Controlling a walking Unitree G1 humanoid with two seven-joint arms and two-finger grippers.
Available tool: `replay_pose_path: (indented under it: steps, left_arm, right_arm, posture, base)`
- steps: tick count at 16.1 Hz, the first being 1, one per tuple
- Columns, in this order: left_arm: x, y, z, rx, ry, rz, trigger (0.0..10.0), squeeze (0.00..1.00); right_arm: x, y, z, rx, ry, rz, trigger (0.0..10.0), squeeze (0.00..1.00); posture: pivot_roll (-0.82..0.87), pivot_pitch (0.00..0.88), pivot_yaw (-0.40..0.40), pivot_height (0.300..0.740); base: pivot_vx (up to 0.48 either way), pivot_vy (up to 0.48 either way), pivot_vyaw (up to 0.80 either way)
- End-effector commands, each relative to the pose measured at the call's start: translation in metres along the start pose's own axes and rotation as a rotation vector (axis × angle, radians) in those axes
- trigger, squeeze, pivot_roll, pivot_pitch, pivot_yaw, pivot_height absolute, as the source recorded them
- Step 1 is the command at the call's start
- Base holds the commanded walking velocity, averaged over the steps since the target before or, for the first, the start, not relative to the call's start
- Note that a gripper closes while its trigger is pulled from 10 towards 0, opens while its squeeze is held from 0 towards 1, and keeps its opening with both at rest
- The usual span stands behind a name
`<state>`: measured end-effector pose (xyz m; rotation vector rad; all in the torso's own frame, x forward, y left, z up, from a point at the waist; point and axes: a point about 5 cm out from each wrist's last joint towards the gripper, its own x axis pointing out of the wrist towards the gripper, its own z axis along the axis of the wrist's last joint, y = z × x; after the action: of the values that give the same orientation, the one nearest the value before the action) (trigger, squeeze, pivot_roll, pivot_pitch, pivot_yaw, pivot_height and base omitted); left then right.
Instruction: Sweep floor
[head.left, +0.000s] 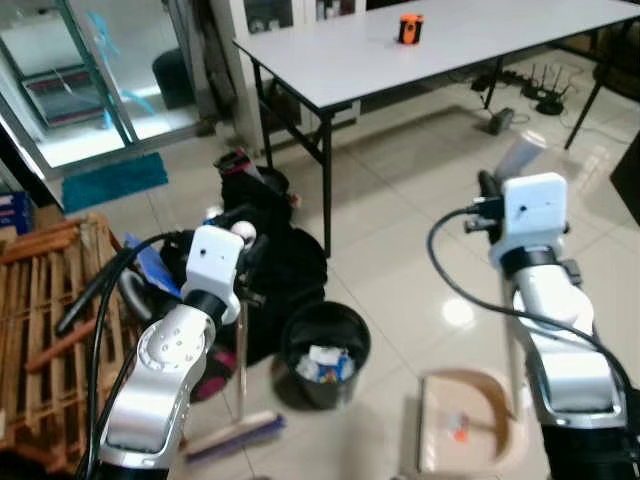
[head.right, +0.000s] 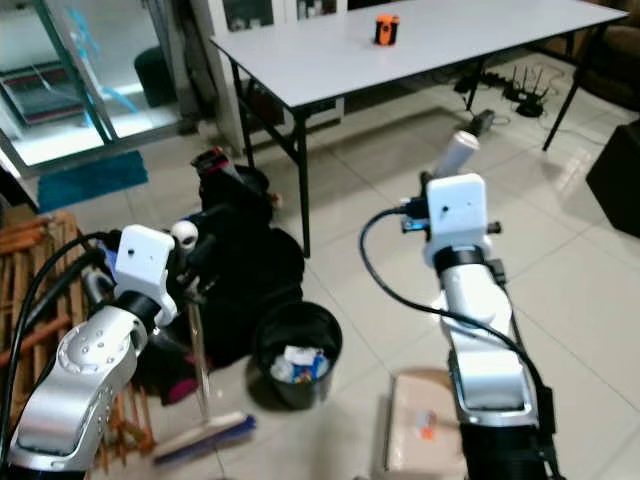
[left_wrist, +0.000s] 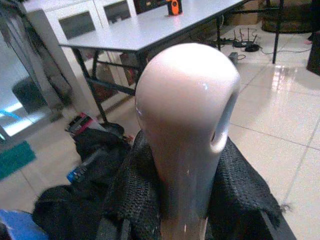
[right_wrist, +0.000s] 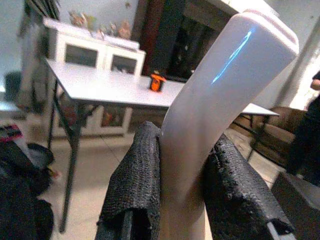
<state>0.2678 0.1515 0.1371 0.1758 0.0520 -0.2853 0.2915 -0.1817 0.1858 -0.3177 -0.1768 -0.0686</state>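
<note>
Broom handle (left_wrist: 185, 135), stiff, light and probably slippery, stood clamped in the left gripper (head.left: 243, 268) fingers near its top, bristles (head.left: 235, 438) on the floor, while right gripper (right_wrist: 187, 187) fingers pinched the dustpan handle (right_wrist: 225, 95).

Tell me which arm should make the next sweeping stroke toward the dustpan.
Left, probably. The left gripper holds the broom handle, its brush head on the floor near the bin. The right gripper is occupied holding the dustpan.
</note>
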Motion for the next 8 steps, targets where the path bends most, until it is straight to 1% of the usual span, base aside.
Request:
replay_pose_path:
  steps: [1, 5, 7, 8]
  left_arm:
    - [-0.0023, 0.0039, 0.0032, 0.025, -0.012, 0.001, 10.0, 0.0]
    - [-0.003, 0.0015, 0.0029, 0.027, -0.006, -0.027, 10.0, 0.0]
    - [-0.0024, 0.0009, 0.0035, 0.026, -0.008, -0.031, 10.0, 0.0]
    - [-0.0023, 0.0008, 0.0035, 0.026, -0.009, -0.031, 10.0, 0.0]
  right_arm:
    - [-0.0004, 0.0032, 0.0081, 0.006, -0.027, 0.014, 10.0, 0.0]
    - [-0.0032, 0.0028, 0.0055, 0.021, 0.006, 0.005, 10.0, 0.0]
    - [-0.005, 0.0031, 0.0056, 0.071, 0.015, -0.013, 10.0, 0.0]
    - [-0.0052, 0.0032, 0.0057, 0.072, 0.016, -0.014, 10.0, 0.0]
  posture:
    - [-0.03, 0.005, 0.058, 0.74]
    - [-0.03, 0.007, 0.063, 0.74]
    - [-0.03, 0.007, 0.065, 0.74]
    - [-0.03, 0.007, 0.065, 0.74]
  base:
    - [0.0, -0.401, 0.0]
    - [0.0, -0.401, 0.0]
    - [0.0, -0.398, 0.0]
    - [0.0, -0.398, 0.0]
